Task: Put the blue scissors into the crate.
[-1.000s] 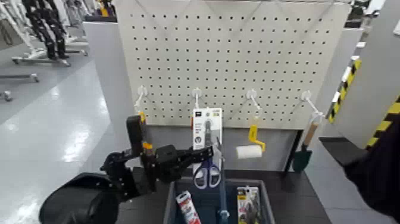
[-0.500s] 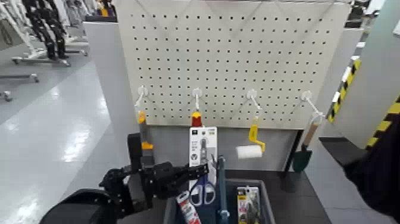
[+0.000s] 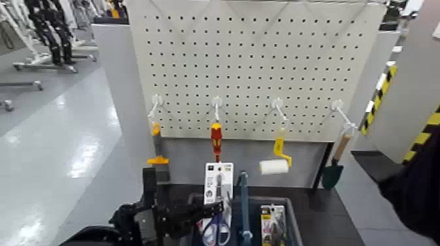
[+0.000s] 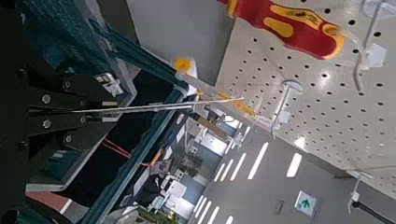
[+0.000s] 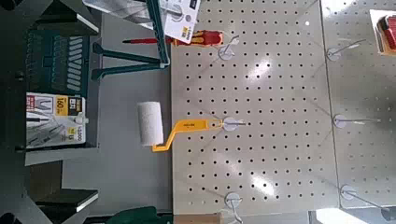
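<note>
The blue scissors (image 3: 218, 196) on their tall white card stand upright, the blue handles low inside the crate (image 3: 268, 200), just left of its upright handle bar (image 3: 243, 203). My left gripper (image 3: 211, 210) is shut on the card's lower part from the left. In the left wrist view the card (image 4: 177, 105) shows edge-on between the dark fingers (image 4: 65, 89). The right wrist view shows the card's top (image 5: 179, 13) and the crate (image 5: 56, 65) from farther off. My right arm (image 3: 412, 190) is a dark shape at the right edge; its gripper is out of view.
A white pegboard (image 3: 262, 65) stands behind the crate. On its hooks hang a red-and-yellow screwdriver (image 3: 216, 139), an orange tool (image 3: 157, 147), a yellow-handled paint roller (image 3: 275, 163) and a trowel (image 3: 334, 169). A packaged item (image 3: 272, 226) lies in the crate's right half.
My left gripper has come down with the scissors card, away from the hook and into the crate. The screwdriver behind it now shows.
</note>
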